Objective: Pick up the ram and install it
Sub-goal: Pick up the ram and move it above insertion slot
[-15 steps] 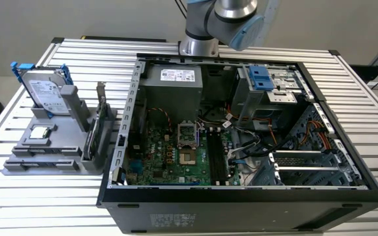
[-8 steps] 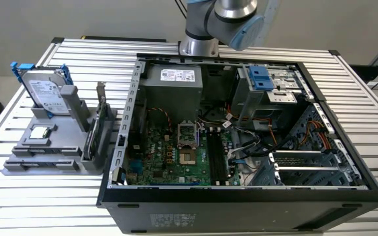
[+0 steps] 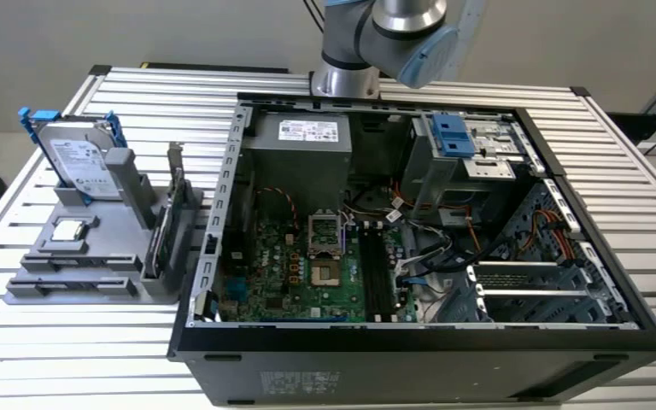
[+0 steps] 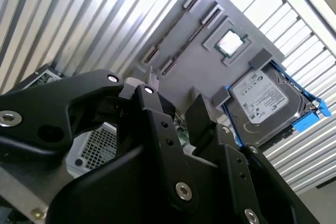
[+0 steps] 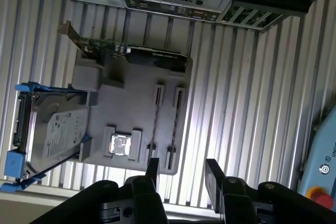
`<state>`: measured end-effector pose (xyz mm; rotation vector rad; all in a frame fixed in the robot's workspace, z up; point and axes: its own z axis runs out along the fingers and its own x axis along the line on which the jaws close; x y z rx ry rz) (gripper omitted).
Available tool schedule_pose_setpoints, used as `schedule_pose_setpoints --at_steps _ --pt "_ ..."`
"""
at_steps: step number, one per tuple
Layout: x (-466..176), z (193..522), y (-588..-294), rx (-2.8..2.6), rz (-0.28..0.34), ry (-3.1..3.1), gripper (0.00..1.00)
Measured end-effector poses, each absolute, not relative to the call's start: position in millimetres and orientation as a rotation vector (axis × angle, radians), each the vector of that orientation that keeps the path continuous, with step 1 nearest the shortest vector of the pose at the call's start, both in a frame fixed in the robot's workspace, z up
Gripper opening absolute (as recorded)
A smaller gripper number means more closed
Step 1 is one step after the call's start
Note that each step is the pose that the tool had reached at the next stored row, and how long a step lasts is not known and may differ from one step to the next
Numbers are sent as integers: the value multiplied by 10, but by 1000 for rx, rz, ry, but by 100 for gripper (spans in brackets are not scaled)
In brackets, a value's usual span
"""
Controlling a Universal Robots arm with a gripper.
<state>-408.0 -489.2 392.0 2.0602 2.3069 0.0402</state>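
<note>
- Table (image 3: 112, 94): slatted metal, carries everything.
- Case (image 3: 419, 346): lies open. Its black mem slots (image 3: 376, 273) look empty, so I judge the ram isn't installed yet.
- Tray (image 5: 136, 93): grey, just beside the case on the exterior view's left. Holds the drive (image 5: 60, 132), an upright card (image 5: 142, 55) and the ram.
- Pincer (image 5: 182, 176): fingers (image 5: 214, 174) well apart, nothing btwn them. I'm up over the tray, touching nothing.
- Ram (image 5: 175, 127): thin dark stick standing on edge in each of the tray's two long holders. Same read in the second wrist view (image 4: 190, 40).
- Handling, my guess:
  - Light, stiff and thin, w/ fragile chips and contacts and slick flat faces.
  - Grip mid-length across the two flat faces, near the free top edge.
  - Squeeze gently and lift straight so it doesn't bind.
- Hard to tell:
  - It's seen edge-on.
  - Its faces, notch and contact edge are hidden.
  - The arm (image 3: 385, 34) is cut off at the top of the exterior view.
</note>
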Motion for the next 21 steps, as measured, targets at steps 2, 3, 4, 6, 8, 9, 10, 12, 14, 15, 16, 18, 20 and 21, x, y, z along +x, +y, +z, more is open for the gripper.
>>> schedule_pose_setpoints --at_steps 2,3,4,6,8,9,10,12,14,15,16,18,20,21 --pt "-4080 3920 -4892 2077 40 2292 100" --pt "-4080 3920 -4892 2084 39 2285 100" --pt "-4080 3920 -4892 2092 39 2277 100" --pt "-4080 3920 -4892 2108 39 2262 100" --pt "-4080 3920 -4892 2124 38 2248 100" --pt "-4080 3920 -4892 2131 38 2241 100" --pt "-4081 3920 -4892 2138 38 2234 100" --pt "-4080 3920 -4892 2153 37 2219 100" --pt "-4080 3920 -4892 2167 37 2206 100" --pt "-4080 3920 -4892 2173 36 2199 100" --pt "-4080 3920 -4892 2187 36 2185 100" --pt "-4080 3920 -4892 2200 35 2171 100" --pt "-4080 3920 -4892 2214 35 2158 100" --pt "-4080 3920 -4892 2220 35 2151 100"
